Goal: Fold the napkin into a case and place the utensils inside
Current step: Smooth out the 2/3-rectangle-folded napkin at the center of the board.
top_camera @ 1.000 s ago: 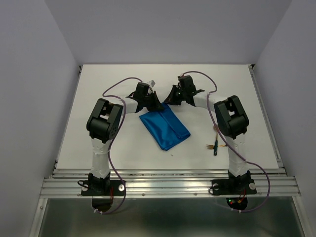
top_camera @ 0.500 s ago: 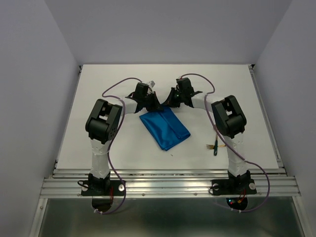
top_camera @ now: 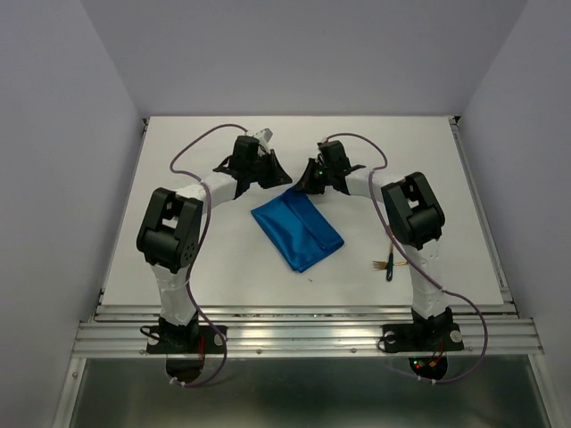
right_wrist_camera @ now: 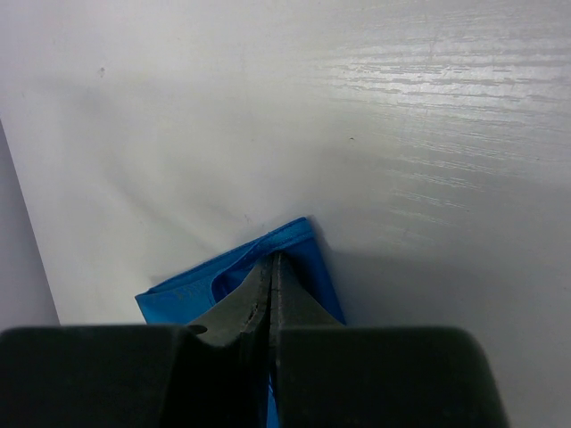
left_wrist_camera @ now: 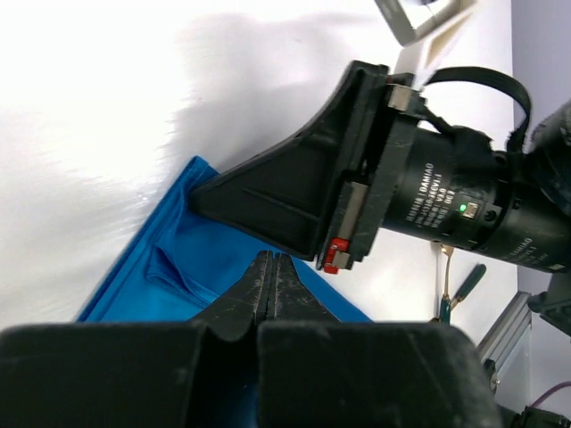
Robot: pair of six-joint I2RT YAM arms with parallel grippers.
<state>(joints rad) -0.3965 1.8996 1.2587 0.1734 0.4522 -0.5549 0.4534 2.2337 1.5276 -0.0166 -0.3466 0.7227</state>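
Left end effector [left_wrist_camera: 272,259] closed, empty, beyond the case [top_camera: 299,232]; right end effector [right_wrist_camera: 270,260] closed at its far corner. Utensils [top_camera: 389,264] lie rightward, nearest right arm.

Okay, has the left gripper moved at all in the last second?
Yes. In the overhead view the left gripper has drawn away from the far edge of the napkin, toward the back of the table. The napkin itself has not shifted.

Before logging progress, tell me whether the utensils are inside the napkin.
No, the utensils lie on the table apart from the folded napkin.
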